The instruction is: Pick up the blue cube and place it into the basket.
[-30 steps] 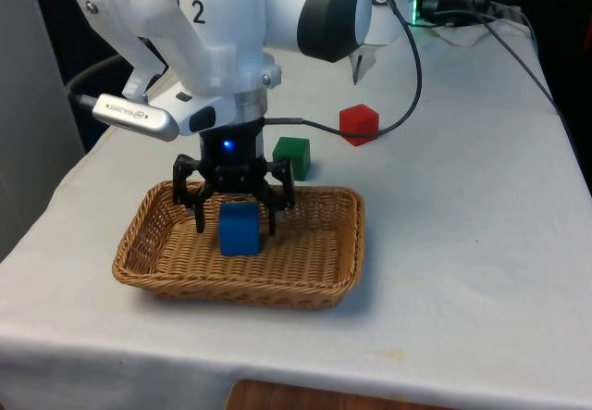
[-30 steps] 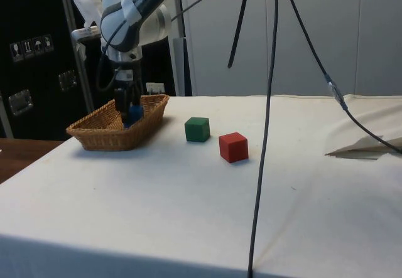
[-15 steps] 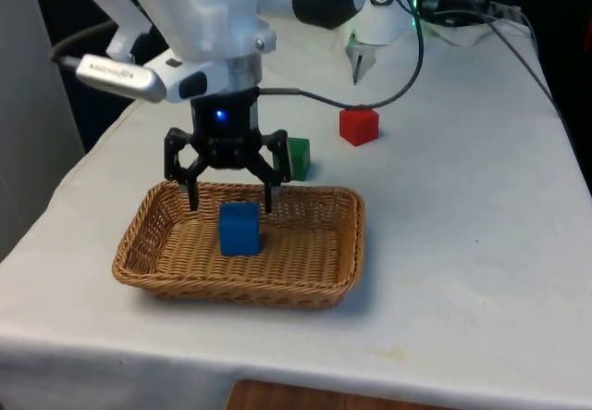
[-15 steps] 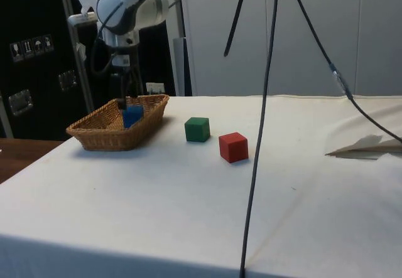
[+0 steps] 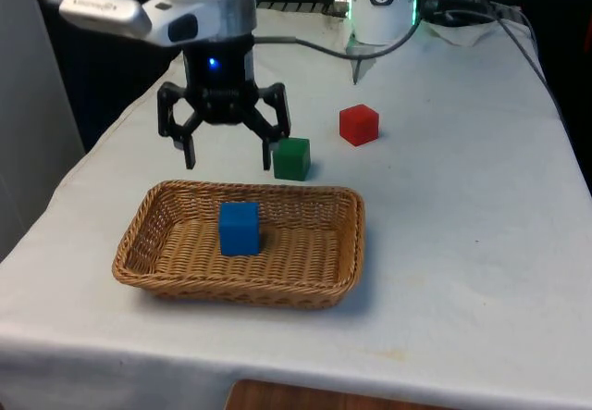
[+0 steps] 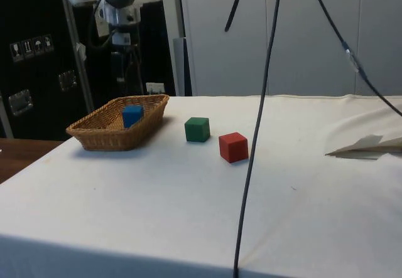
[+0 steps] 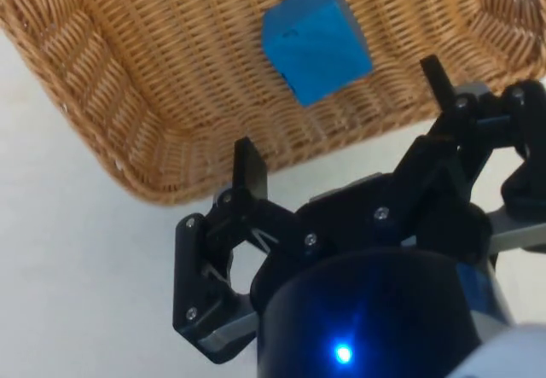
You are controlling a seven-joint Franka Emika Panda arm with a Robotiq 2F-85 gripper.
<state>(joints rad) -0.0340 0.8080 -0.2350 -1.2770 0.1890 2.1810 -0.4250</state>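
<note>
The blue cube lies alone on the floor of the wicker basket, near its middle; it also shows as the blue cube inside the basket, and as the blue cube on the weave of the basket. My black gripper hangs open well above the blue cube in the basket, with nothing between its fingers. In the wrist view the gripper has its two fingertips spread wide, the cube lying far below them.
A green cube stands just beyond the basket's far rim, well below the gripper's finger. A red cube sits further back on the front view's right. Black cables hang over the table; folded cloth lies at its far edge.
The gripper, open around the blue cube one second ago, has risen almost straight up out of the basket. The cube stays where it was let go.
</note>
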